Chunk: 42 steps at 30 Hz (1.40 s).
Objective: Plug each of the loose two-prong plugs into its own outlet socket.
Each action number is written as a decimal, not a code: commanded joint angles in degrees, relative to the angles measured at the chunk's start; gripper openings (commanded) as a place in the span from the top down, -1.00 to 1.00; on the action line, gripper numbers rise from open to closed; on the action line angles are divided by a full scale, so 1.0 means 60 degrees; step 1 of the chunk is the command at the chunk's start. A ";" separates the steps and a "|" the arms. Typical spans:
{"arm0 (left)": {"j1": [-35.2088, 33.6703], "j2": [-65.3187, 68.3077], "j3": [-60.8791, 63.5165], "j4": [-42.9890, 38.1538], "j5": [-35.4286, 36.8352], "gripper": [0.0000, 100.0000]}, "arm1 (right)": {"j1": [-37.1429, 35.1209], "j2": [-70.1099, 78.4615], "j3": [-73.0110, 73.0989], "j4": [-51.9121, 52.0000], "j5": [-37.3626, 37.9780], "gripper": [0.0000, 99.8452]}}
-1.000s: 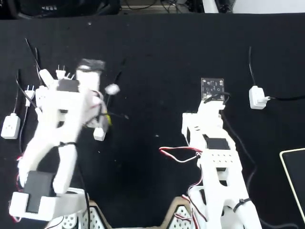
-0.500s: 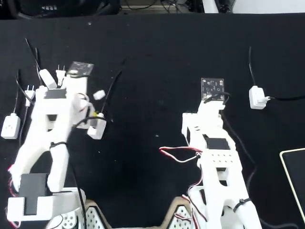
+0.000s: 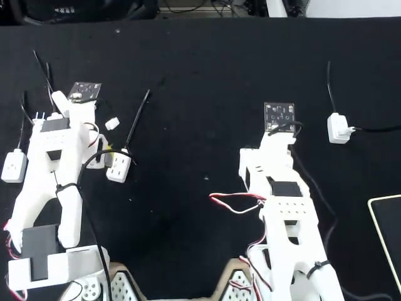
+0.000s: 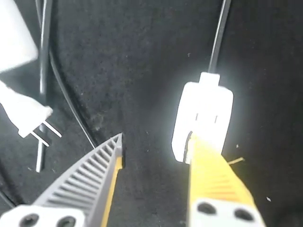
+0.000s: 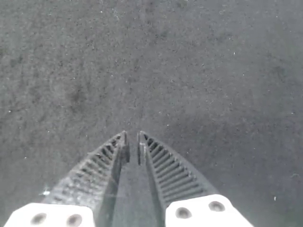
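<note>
Looking down on a black tabletop [image 3: 200, 63], the high view shows two white robot arms side by side. The left arm [image 3: 53, 157] stands at 9 o'clock. A white outlet socket [image 3: 118, 168] on a black cord [image 3: 136, 116] lies just beside it, toward the centre. A second socket [image 3: 14, 166] lies at the far 9 o'clock edge, and a loose two-prong plug [image 3: 39, 119] lies near 10 o'clock. The right arm [image 3: 282, 188] stands at 5 o'clock. A white socket block [image 3: 338, 128] with cords lies at 3 o'clock.

From the left wrist, the left end effector [image 4: 155, 142] is partly open with nothing between its jaws. Its yellow finger [image 4: 213, 179] overlaps the edge of the outlet socket [image 4: 204, 111], whose two slots face up. A white plug [image 4: 23, 113] with bare prongs lies well off beyond the grey finger [image 4: 94, 175].

From the right wrist, the right end effector [image 5: 132, 142] hangs over the tabletop [image 5: 189, 56], closed to a thin slit and gripping nothing.
</note>
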 commanded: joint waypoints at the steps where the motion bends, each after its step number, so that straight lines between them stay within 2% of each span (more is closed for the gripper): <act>1: -0.0256 -0.0044 -0.0388 -0.0440 -0.0103 0.56 | -0.0059 0.0022 -0.0330 -0.0176 -0.0044 0.94; 6: -0.0974 -0.0044 -0.0051 -0.1099 -0.0103 0.56 | -0.0044 -0.0007 -0.0330 -0.0161 -0.0044 0.94; 9: -0.0857 -0.0044 0.0476 -0.1304 -0.0103 0.56 | -0.0044 -0.0022 -0.0344 -0.0161 -0.0044 0.94; 12: -0.0066 -0.0044 0.1223 -0.1538 0.0029 0.56 | 0.0000 -0.0022 -0.0388 -0.0161 -0.0029 0.94; 16: 0.1458 -0.0132 0.1883 -0.1553 0.1084 0.56 | 0.0484 -0.0022 -0.0418 -0.0176 -0.0059 0.94; 20: 0.2879 -0.0117 0.2015 -0.1480 0.1934 0.56 | 0.0469 -0.0022 -0.0418 -0.0176 -0.0059 0.94; 24: 0.3714 -0.0147 0.2015 -0.1407 0.2330 0.56 | 0.0469 -0.0022 -0.0418 -0.0176 -0.0059 0.94; 27: 0.3641 -0.0161 0.1443 -0.0615 0.2256 0.56 | 0.0469 -0.0022 -0.0418 -0.0176 -0.0059 0.94; 30: 0.2952 -0.0117 0.0344 0.0586 0.2242 0.56 | 0.0469 -0.0022 -0.0418 -0.0176 -0.0059 0.94; 32: 0.2366 -0.0044 -0.0271 0.0835 0.2242 0.56 | 0.0469 -0.0022 -0.0418 -0.0176 -0.0059 0.94; 36: 0.1692 -0.0044 -0.0491 -0.0337 0.2315 0.56 | 0.0469 -0.0022 -0.0418 -0.0176 -0.0059 0.94; 42: 0.2278 -0.0044 0.0418 -0.2227 0.2344 0.56 | 0.0469 -0.0022 -0.0418 -0.0176 -0.0059 0.94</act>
